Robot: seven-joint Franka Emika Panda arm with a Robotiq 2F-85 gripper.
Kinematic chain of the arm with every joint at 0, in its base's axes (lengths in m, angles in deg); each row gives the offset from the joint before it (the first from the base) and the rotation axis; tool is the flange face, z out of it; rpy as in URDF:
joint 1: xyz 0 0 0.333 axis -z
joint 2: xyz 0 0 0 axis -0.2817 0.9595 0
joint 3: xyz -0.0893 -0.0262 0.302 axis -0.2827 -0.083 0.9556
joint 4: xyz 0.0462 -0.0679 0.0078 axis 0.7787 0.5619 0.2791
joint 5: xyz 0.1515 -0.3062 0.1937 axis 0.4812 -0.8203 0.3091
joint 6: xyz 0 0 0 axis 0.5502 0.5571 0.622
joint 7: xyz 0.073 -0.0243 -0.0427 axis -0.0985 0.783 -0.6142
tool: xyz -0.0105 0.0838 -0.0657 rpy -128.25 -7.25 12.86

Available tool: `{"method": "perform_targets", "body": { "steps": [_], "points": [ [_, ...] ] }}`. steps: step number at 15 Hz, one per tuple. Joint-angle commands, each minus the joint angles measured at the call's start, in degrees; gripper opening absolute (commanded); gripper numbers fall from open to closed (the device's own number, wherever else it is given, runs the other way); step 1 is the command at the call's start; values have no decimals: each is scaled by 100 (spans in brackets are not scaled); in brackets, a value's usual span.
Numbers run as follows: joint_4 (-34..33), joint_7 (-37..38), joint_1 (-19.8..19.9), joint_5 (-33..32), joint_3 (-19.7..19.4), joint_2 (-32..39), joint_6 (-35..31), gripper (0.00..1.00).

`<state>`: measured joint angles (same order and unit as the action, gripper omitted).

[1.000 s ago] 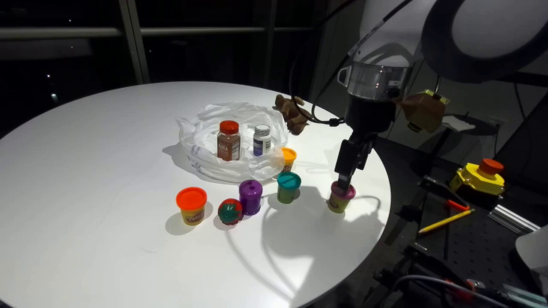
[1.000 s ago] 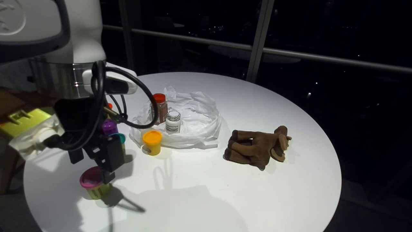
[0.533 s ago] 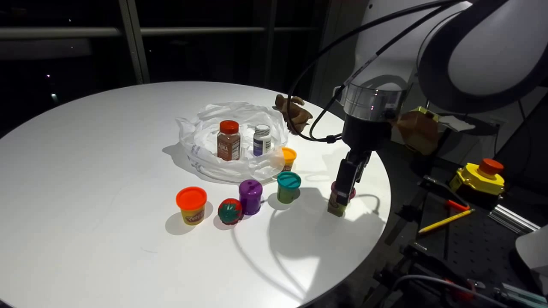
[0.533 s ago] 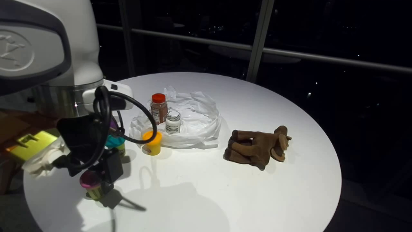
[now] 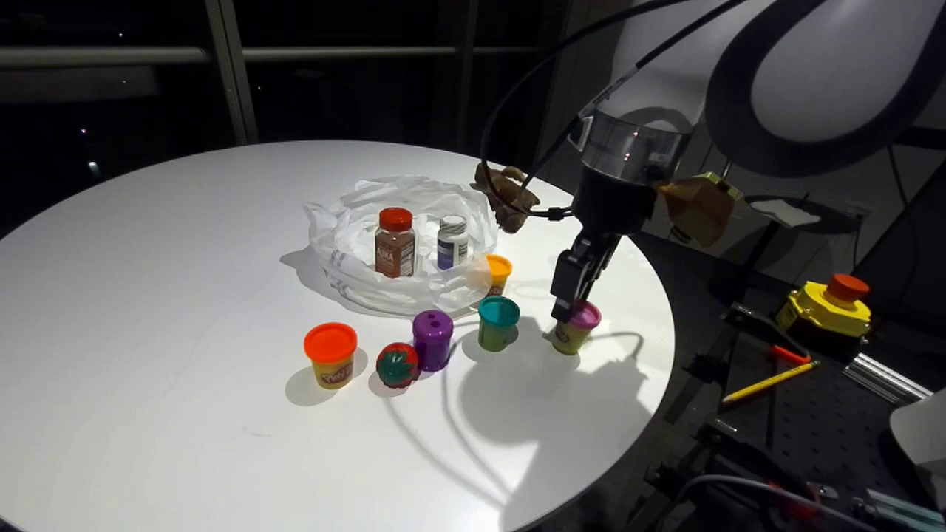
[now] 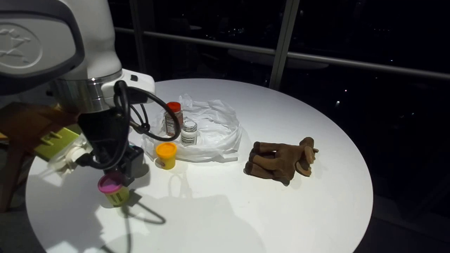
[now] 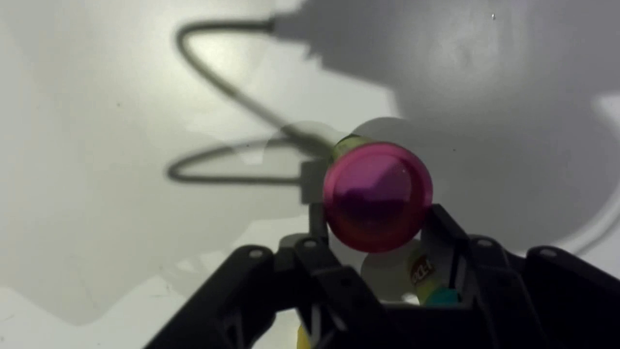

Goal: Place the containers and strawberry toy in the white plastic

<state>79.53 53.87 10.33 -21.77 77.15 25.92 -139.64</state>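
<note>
On the table (image 5: 192, 295), the bag (image 5: 369, 290) surrounds two bottles (image 5: 395, 247); the strawberry (image 5: 397, 366) sits beside the purple cup (image 5: 432, 343). The tool (image 7: 378, 218) pinches the pink cup (image 6: 116, 192).

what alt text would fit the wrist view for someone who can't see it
A pink-lidded cup, seen from above, is gripped between two black fingers over a white table. Lower in the picture, a teal-lidded cup shows only in part. Dark shadows spread across the table.

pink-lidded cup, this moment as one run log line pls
gripper: closed on pink-lidded cup | red-capped bottle, white bottle: inside white plastic bag | strawberry toy: on table
</note>
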Motion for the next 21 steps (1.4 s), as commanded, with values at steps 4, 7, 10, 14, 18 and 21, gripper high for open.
{"method": "perform_targets", "body": {
  "steps": [4,7,10,14,18,21],
  "points": [
    [-359,65,120,18,-214,-339,324,27],
    [-1098,176,119,49,-241,-367,1110,27],
    [-2107,421,83,-89,-270,-184,1808,27],
    [-3515,598,137,-87,-337,447,2325,27],
    [-4731,636,188,-36,-514,1387,2607,27],
    [-5555,652,244,28,-619,2149,2823,27]
  ]
}}
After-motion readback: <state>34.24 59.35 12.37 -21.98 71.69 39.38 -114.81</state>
